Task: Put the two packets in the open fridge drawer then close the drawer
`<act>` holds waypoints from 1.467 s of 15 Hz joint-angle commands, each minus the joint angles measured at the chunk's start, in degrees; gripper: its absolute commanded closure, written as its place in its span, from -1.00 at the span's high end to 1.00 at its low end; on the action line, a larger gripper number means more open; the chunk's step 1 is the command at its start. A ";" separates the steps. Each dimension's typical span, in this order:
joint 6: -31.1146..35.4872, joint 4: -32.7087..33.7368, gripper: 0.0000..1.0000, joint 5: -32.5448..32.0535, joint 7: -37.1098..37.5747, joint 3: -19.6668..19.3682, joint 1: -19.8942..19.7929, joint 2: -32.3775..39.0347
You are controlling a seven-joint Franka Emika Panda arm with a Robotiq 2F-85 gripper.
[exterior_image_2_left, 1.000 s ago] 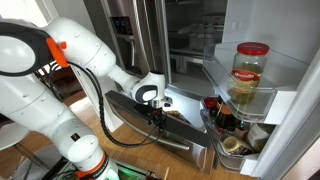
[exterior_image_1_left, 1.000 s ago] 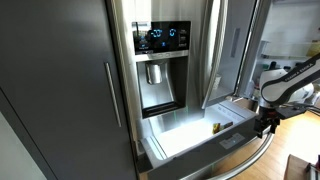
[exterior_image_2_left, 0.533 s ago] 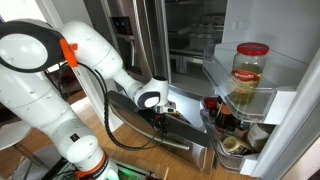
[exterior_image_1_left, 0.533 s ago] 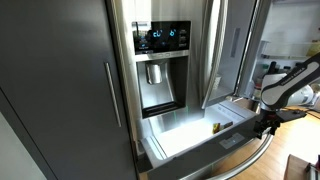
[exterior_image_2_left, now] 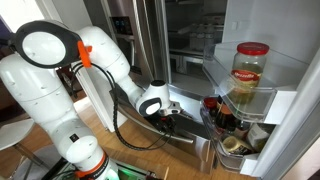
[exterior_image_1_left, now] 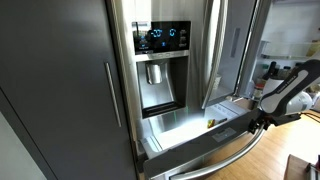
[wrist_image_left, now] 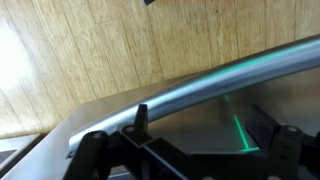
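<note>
- Cabinet panel (exterior_image_1_left: 50,90), dark, stands left of the fridge drawer (exterior_image_1_left: 178,130) in an exterior view, with a vertical pull along its right edge.
- Dispenser panel (exterior_image_1_left: 160,60), with a lit blue display and a recess under it, sits directly above the fridge drawer.
- The fridge drawer is pulled partly out; its bright white interior shows below the dispenser panel.
- The bar handle (exterior_image_1_left: 215,160) curves across the front of the fridge drawer, below the white interior.
- One yellowish packet (exterior_image_1_left: 210,124) lies inside the fridge drawer, toward its right side. A second, darker packet shows right beside it in an exterior view.
- The gripper (exterior_image_1_left: 255,123) is at the right end of the fridge drawer front, just beside the bar handle. Contact cannot be confirmed.
- Jaw state: released. In the wrist view the fingers (wrist_image_left: 90,150) stand wide apart with nothing grasped between them, and the bar handle runs diagonally across just beyond them.
- Wood floor (wrist_image_left: 80,50) fills the wrist view beyond the bar handle.
- The arm (exterior_image_2_left: 60,70), white, reaches from the left toward the fridge drawer in an exterior view.
- A red-lidded jar (exterior_image_2_left: 250,68) stands on the open door shelf, right of and above the fridge drawer.
</note>
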 commanded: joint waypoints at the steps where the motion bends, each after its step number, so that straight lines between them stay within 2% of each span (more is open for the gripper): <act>1: 9.06 0.02 1.00 -0.35 1.10 0.36 0.29 1.95; 7: 21.36 0.16 1.00 1.34 2.48 0.95 1.50 4.95; 8: 23.00 0.16 1.00 2.70 2.85 2.88 0.57 5.32; 12: 28.73 1.23 1.00 4.45 7.11 5.80 -0.19 8.16; 17: 33.24 4.31 1.00 4.97 10.95 6.76 -0.14 12.56; 22: 35.33 8.07 1.00 5.15 11.42 6.18 0.53 16.30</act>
